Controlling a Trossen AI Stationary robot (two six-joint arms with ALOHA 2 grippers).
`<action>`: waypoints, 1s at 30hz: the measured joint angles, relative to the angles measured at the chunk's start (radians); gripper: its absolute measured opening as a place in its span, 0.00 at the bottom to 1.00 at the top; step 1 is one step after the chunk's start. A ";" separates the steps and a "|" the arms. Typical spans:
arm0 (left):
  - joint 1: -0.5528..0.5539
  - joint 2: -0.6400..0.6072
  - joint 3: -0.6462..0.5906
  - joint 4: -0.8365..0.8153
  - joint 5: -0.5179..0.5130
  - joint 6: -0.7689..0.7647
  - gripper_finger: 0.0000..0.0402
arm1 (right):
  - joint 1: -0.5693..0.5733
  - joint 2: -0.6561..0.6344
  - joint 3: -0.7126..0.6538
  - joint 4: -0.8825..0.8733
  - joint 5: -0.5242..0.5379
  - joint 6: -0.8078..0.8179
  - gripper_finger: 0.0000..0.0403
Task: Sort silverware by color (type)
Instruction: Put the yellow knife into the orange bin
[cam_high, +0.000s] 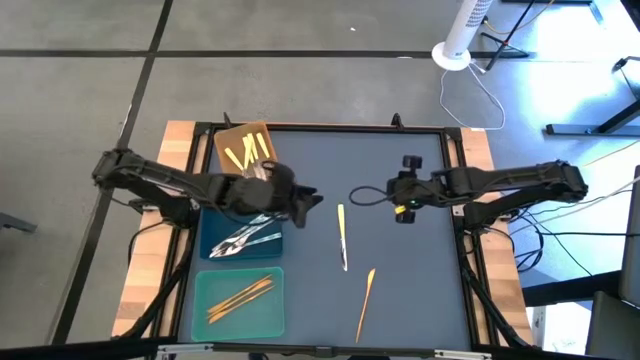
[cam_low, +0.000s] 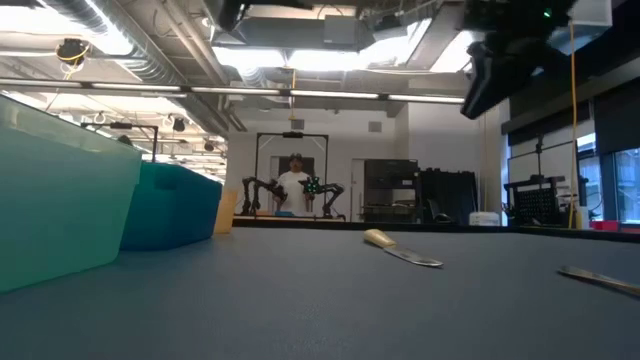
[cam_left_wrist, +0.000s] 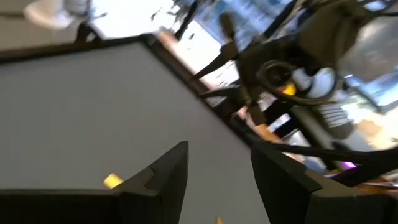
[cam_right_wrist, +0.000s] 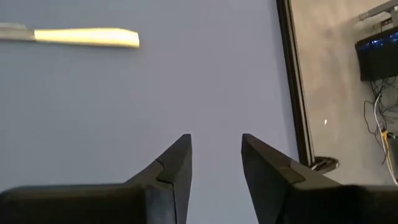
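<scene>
Two loose utensils lie mid-table: a yellow-handled silver knife (cam_high: 342, 235) centre frame, a slim orange-gold piece (cam_high: 366, 298) lower. Both claws, left (cam_high: 312, 199) and right (cam_high: 358, 196), hang spread, empty; converging together risks collision.

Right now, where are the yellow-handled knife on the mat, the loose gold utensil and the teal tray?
yellow-handled knife (cam_high: 341, 221): high view, on its yellow handle.
gold utensil (cam_high: 366, 297): high view, mid-length of its shaft.
teal tray (cam_high: 204, 283): high view, bare floor near its corner.
</scene>
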 joint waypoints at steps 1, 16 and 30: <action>0.005 0.025 0.039 -0.050 0.001 -0.023 0.42 | 0.000 -0.013 -0.018 0.003 0.000 0.003 0.31; 0.096 0.372 0.457 -0.563 0.241 -0.415 0.42 | 0.000 -0.041 -0.086 0.034 -0.002 0.003 0.31; 0.150 0.592 0.482 -0.573 0.463 -0.557 0.42 | 0.000 -0.041 -0.086 0.035 -0.170 0.002 0.31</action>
